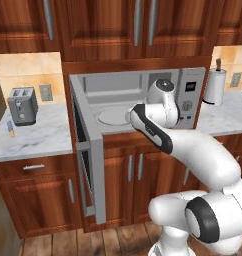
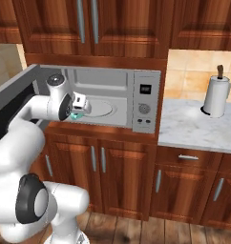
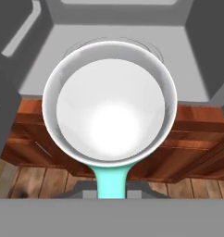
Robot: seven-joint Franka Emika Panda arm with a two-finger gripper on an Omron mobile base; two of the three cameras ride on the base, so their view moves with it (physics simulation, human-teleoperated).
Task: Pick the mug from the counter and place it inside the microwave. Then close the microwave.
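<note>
**Mug in grip, hovering at microwave mouth**

Mug (image 3: 110, 109) fills my hand cam: teal handle pinched in the shut gripper (image 2: 78, 114), glossy whitish bowl facing up, axis upright. It hangs over the front lip of the microwave (image 2: 146, 102), not yet inside. Turntable plate (image 1: 112, 116) lies straight ahead past the mug's far rim, so I reckon the next move is fwd & down. Door (image 1: 88, 150) swung fully open on my left; smooth grey cavity, wood cabinets (image 3: 192, 152) below.

One mug (image 3: 109, 106), one microwave (image 1: 138, 82), one turntable plate (image 1: 112, 116), one toaster (image 1: 22, 105), one paper-towel roll (image 2: 216, 95), two wall outlets (image 1: 45, 92) and two stretches of marble surface (image 1: 33, 140).
</note>
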